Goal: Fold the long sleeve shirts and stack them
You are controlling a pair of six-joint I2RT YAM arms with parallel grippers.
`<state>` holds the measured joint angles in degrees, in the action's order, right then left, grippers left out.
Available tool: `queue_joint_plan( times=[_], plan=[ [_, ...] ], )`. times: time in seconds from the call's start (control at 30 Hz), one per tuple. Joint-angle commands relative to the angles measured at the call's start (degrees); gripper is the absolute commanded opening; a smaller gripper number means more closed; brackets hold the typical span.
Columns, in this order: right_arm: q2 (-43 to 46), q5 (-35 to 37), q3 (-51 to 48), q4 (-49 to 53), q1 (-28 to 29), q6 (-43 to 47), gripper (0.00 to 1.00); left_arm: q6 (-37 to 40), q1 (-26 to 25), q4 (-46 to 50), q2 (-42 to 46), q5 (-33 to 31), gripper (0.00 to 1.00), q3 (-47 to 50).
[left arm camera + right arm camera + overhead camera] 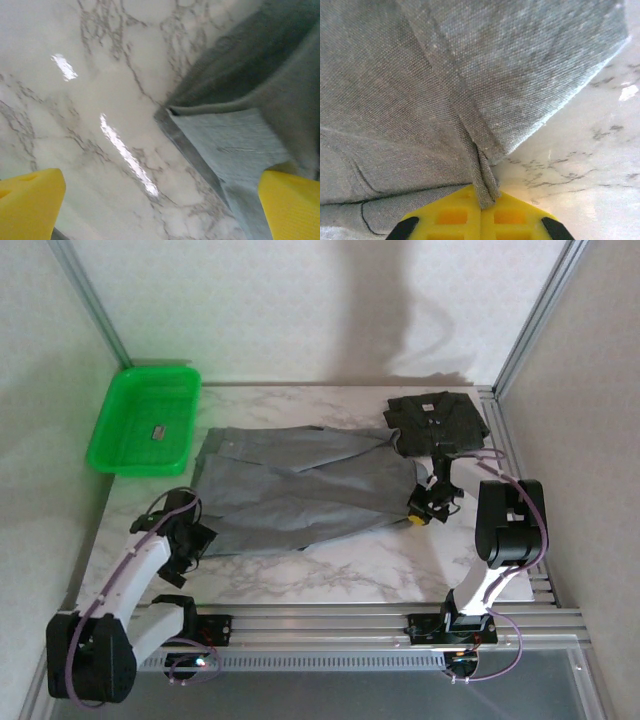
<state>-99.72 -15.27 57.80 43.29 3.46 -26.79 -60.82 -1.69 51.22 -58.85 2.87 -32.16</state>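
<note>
Grey shirt point(300, 490) lies spread on the marble table point(330, 575); the charcoal shirt point(437, 418) sits folded at far right. The right gripper point(481, 212) pinches a grey fold, clamped shut; the left gripper point(192, 540) gapes wide beside the hem. Best it grips that corner before both lift together.

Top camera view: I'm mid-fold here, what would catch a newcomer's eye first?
The grey shirt sprawls rumpled across the middle of the marble table, with the right gripper shut on a pinch of its right edge and the left gripper open at its near-left corner. The bright green tray sits at the far left corner, and a dark shirt lies folded at the far right.
</note>
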Motion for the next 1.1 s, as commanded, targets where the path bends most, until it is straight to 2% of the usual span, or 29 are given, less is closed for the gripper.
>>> queue_joint_plan(
  times=[0.0, 0.17, 0.27, 0.5, 0.6, 0.77, 0.9, 1.0, 1.07],
  plan=[
    [-1.3, 2.9, 1.5, 1.4, -0.6, -0.8, 0.03, 0.3, -0.4, -0.7, -2.3, -1.6, 0.93, -0.1],
    [-2.1, 1.9, 2.6, 1.8, -0.6, -0.7, 0.03, 0.0, 0.0, -9.0, -3.9, -0.5, 0.77, 1.9],
    [-2.4, 1.9, 3.0, 2.2, -0.6, -0.2, 0.03, 0.9, 0.0, -13.9, -7.6, 2.4, 0.67, 3.2],
    [-2.8, 2.1, 4.4, 3.5, -0.9, 0.5, 0.02, 1.6, 0.1, -10.3, -9.5, -1.1, 0.65, 2.7],
    [-3.2, 1.9, 4.7, 3.4, -0.9, 0.5, 0.02, 1.7, 0.4, -12.5, -9.5, -1.0, 0.64, 5.0],
    [-3.5, 2.4, 5.9, 4.4, -1.1, 1.2, 0.02, 1.5, 0.4, -15.7, -10.8, -1.1, 0.53, 7.9],
    [-3.9, 2.3, 6.2, 4.4, -1.2, 1.3, 0.02, 2.8, 1.2, -18.7, -11.7, -1.3, 0.39, 9.0],
    [-4.2, 1.7, 5.8, 4.3, -1.2, 1.3, 0.00, 4.1, 1.1, -20.1, -14.2, -1.4, 0.16, 7.4],
    [-4.1, 1.4, 5.6, 4.4, -1.2, 1.5, 0.00, 5.2, 0.9, -19.5, -15.0, -1.5, 0.07, 5.4]
  ],
)
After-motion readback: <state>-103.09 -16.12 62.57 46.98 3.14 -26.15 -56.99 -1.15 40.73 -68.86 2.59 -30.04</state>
